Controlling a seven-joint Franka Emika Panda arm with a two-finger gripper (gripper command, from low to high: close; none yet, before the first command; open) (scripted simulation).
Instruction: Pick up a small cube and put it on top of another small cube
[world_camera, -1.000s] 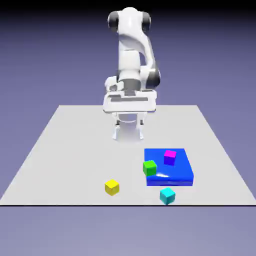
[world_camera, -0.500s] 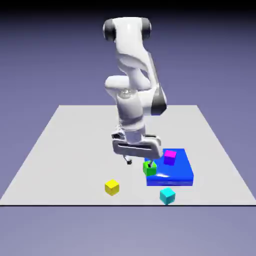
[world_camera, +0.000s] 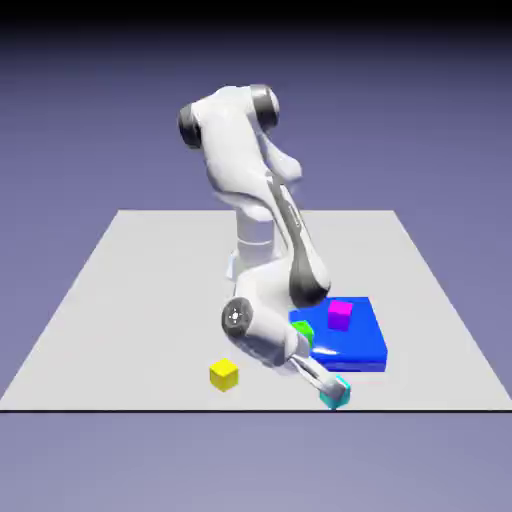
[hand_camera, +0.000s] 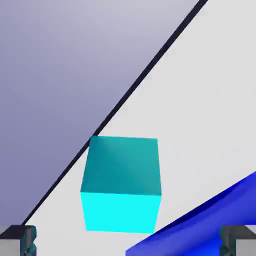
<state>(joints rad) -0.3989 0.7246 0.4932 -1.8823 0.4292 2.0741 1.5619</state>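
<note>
A cyan cube (world_camera: 337, 394) sits on the table near its front edge, just in front of the blue block. My gripper (world_camera: 328, 388) has come down low over it, tilted, with the jaws open. In the hand view the cyan cube (hand_camera: 121, 185) fills the middle, a little ahead of the two fingertips (hand_camera: 18, 240), which stand wide apart on either side and do not touch it. A yellow cube (world_camera: 224, 375) lies alone to the exterior view's left. A magenta cube (world_camera: 340, 314) rests on the blue block, and a green cube (world_camera: 304, 329) at its corner is partly hidden by my arm.
The flat blue block (world_camera: 362, 346) lies right behind the cyan cube and shows in the hand view as a blue block edge (hand_camera: 210, 220). The table's front edge (hand_camera: 125, 95) runs close by the cyan cube.
My arm has swung down and forward, from near the base past the green cube to the cyan cube. The jaws stayed open. No cube has moved.
</note>
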